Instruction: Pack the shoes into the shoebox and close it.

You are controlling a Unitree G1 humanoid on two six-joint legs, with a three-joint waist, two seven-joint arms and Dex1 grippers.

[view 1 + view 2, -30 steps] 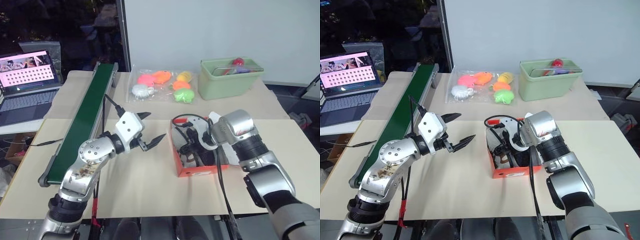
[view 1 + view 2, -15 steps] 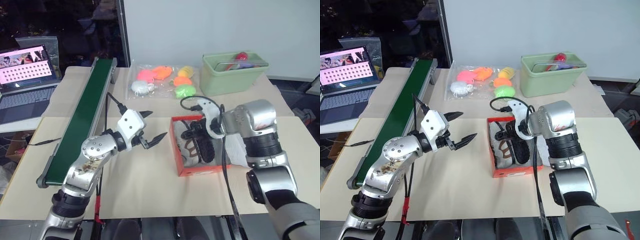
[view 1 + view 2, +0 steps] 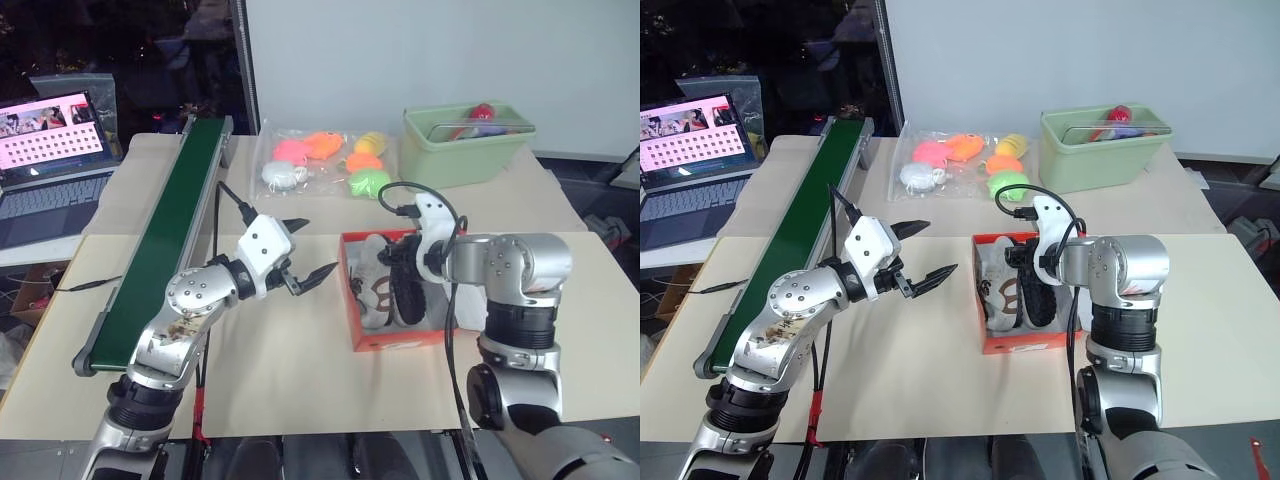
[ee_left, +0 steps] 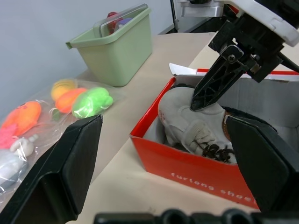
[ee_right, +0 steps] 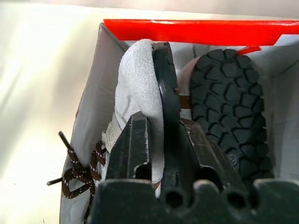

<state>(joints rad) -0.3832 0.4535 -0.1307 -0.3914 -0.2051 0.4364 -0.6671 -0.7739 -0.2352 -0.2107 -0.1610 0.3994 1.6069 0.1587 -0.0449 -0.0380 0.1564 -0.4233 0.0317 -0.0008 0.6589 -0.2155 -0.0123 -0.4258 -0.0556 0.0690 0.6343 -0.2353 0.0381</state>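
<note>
**Right wrist view: pincer on the shoe's sole edge**

Shoebox [image 3: 400,335] sits open on the worktop [image 3: 300,380], shoes [image 5: 140,88] inside, lengthwise. My right pincer [image 5: 166,140] is clenched on one shoe's sole edge; left pincer [image 3: 305,250] hangs released, beside the box.

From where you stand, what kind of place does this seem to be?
Probably a robotics test lab, not a shop or home: a small green conveyor belt lies across pale tables, an open laptop runs beside it, and bagged plastic toys wait nearby.
</note>
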